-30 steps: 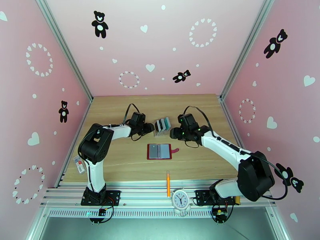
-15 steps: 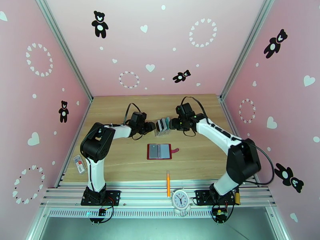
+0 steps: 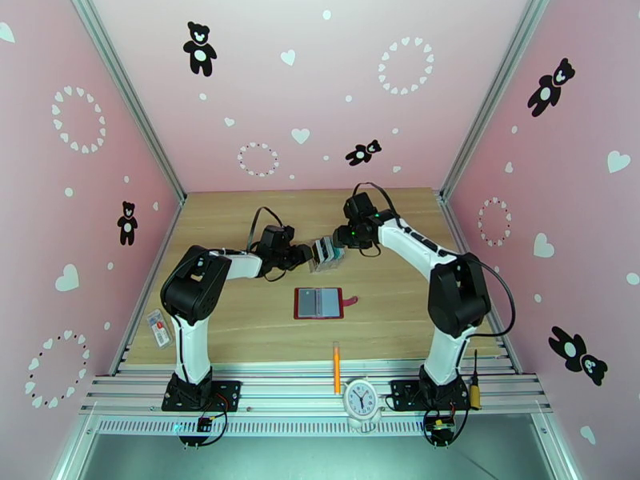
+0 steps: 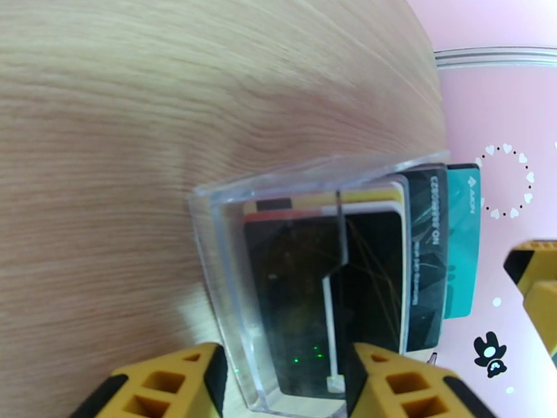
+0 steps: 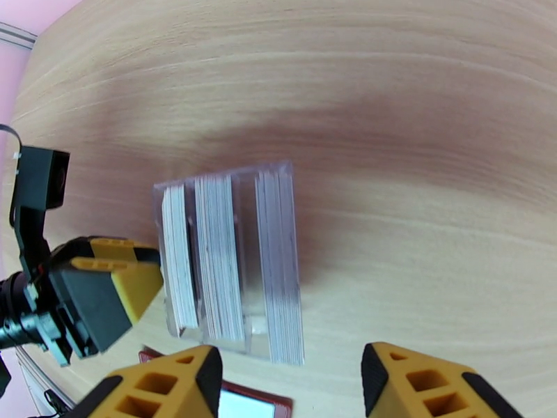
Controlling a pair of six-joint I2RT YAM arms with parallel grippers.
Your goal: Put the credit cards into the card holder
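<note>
While cards [image 5: 216, 259] stand in rack [image 5: 247, 203], wallet [image 3: 318, 302] lies open; right fingers [image 5: 174, 384] spread above; left fingers [image 4: 174, 384]: hold unclear.

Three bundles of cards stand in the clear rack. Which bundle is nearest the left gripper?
The end bundle, at the end of the rack facing the left gripper; the middle and far-end bundles stand beyond it.
</note>
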